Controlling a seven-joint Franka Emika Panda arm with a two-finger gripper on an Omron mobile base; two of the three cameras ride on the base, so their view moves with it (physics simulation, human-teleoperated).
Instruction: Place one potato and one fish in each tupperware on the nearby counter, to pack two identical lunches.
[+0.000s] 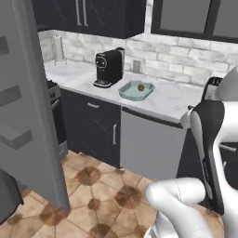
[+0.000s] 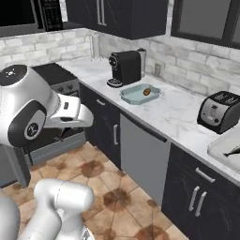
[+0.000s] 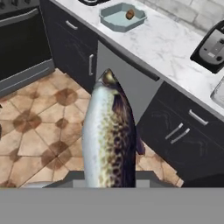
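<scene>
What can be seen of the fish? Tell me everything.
The fish is long and silvery, its back dark brown and speckled, with a small dark fin at one side. In the hand view it rises from the bottom edge, head end away from the camera, over the tiled floor. The gripper is shut on its near end.

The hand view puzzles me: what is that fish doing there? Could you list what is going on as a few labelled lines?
held item: long silver-grey speckled fish, rising from the gripper, which is shut on it
where it hangs: above the brown tiled floor, short of the white marbled counter
target: shallow pale blue-green octagonal tupperware on that counter
already inside: one small brown potato
nearby: black coffee machine, black toaster
</scene>
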